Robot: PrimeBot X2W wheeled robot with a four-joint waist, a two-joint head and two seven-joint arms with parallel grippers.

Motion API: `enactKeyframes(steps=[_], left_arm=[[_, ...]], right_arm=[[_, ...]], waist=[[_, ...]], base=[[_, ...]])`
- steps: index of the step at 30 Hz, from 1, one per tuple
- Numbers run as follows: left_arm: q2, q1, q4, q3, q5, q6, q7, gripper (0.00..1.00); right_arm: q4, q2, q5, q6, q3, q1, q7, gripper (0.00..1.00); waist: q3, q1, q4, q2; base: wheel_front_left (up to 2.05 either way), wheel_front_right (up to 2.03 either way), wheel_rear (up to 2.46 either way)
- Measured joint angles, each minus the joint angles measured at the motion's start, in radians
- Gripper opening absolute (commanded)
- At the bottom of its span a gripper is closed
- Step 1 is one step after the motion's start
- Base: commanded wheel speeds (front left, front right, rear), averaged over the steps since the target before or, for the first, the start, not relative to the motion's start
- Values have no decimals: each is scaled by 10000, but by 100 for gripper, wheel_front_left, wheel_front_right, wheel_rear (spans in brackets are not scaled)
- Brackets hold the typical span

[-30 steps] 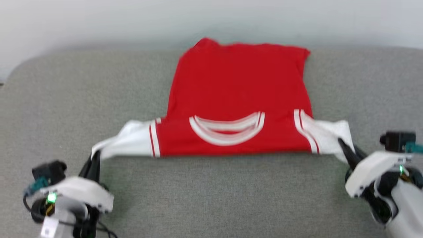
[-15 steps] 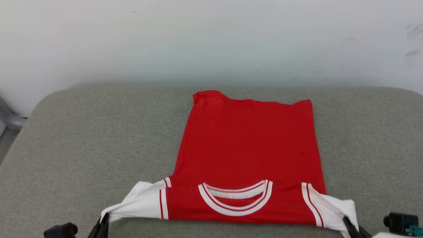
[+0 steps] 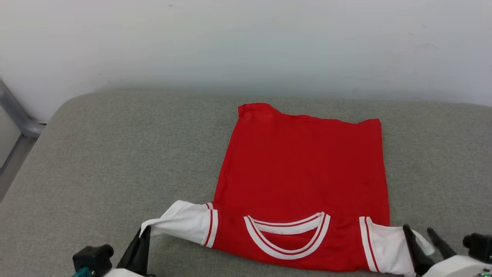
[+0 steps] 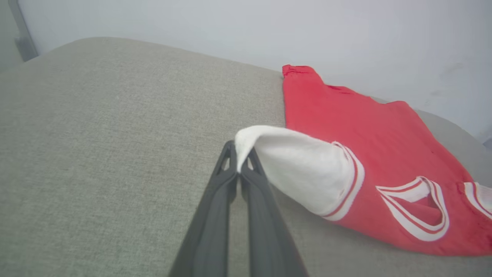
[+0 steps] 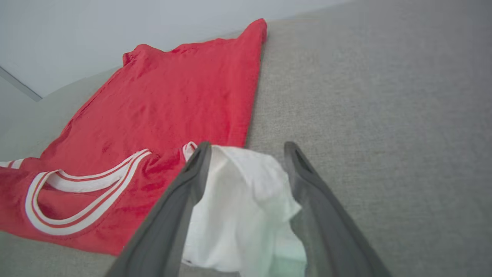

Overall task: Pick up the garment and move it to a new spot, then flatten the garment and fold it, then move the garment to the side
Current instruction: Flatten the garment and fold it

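Observation:
The garment [image 3: 303,169] lies on the grey cushion [image 3: 115,161], red with white sleeves, its striped collar [image 3: 286,240] towards me. No lettering shows on the upward face. My left gripper [image 3: 144,231] is shut on the tip of the left white sleeve [image 3: 184,221], which hangs lifted off the cushion; the left wrist view shows the left gripper [image 4: 239,154] pinching the sleeve [image 4: 296,165]. My right gripper [image 3: 419,230] stands open at the right sleeve [image 3: 384,246]. In the right wrist view that sleeve [image 5: 238,204] lies slack between the right gripper's [image 5: 248,148] spread fingers.
A pale wall [image 3: 230,46] runs behind the cushion's far edge. A grey metal frame [image 3: 15,115] stands off the cushion's left corner. Bare cushion stretches to the left and right of the garment.
The head camera has tilted and turned, so the whole picture shifted. My right gripper has opened and let go of the right sleeve, which now lies slack. The left gripper still holds its sleeve.

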Motion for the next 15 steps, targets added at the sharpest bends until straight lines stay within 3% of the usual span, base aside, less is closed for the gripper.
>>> enactKeyframes(steps=[7, 15], left_arm=[[-188, -628, -792, -148, 345, 182, -58, 0], [-545, -1469, -1419, -447, 696, 259, -115, 0]], right_arm=[[-171, 13, -497, -2, -1371, -1754, 642, 100], [1808, -715, -851, -2, -2138, -4943, 2878, 100]], waist=[[516, 1, 399, -1], [1477, 3, 929, 0]], base=[[0, 0, 0], [0, 0, 0]])
